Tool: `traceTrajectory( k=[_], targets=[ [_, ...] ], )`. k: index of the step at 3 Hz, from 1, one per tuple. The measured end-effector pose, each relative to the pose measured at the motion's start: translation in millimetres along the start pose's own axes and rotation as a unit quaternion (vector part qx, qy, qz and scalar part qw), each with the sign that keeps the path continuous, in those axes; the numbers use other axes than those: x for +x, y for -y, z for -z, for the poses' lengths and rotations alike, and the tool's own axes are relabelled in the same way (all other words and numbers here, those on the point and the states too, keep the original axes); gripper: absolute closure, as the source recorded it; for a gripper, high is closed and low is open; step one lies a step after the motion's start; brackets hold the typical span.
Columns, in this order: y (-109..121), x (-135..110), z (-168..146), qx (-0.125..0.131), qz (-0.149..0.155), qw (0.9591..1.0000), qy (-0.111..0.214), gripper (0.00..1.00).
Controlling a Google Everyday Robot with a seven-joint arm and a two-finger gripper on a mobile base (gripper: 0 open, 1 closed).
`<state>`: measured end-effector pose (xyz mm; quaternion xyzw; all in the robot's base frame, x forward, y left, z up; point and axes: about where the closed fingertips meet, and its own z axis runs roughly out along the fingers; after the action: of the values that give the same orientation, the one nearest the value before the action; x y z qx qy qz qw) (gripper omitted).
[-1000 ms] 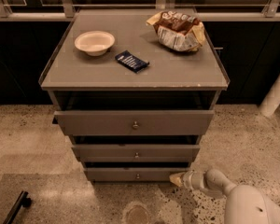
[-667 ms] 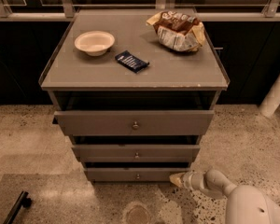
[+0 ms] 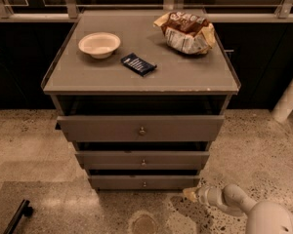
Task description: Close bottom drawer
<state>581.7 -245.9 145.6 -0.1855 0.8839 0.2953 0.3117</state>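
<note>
The drawer [image 3: 117, 182], lowest in the cabinet [image 3: 185, 77], is a flat grey front with a small round knob [image 3: 144, 184], and it seems slightly pulled out. It is likely rigid and free-sliding, best pushed flat on the front beside the knob. The gripper [image 3: 189, 194] hovers just off the cabinet's lower right corner; I cannot tell its opening.

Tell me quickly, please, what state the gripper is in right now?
Gripper: cannot be told; it is low by the right end of the grey flat-fronted bottom drawer with a small round metal knob.
</note>
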Motion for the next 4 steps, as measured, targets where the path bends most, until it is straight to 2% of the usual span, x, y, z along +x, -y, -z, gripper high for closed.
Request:
traceTrajectory(
  k=[3,4],
  targets=[
    [-0.1,0.1,-0.1,0.000,0.000,1.0000,0.000,0.11],
    [-0.2,0.1,-0.2,0.000,0.000,1.0000,0.000,0.00]
  ],
)
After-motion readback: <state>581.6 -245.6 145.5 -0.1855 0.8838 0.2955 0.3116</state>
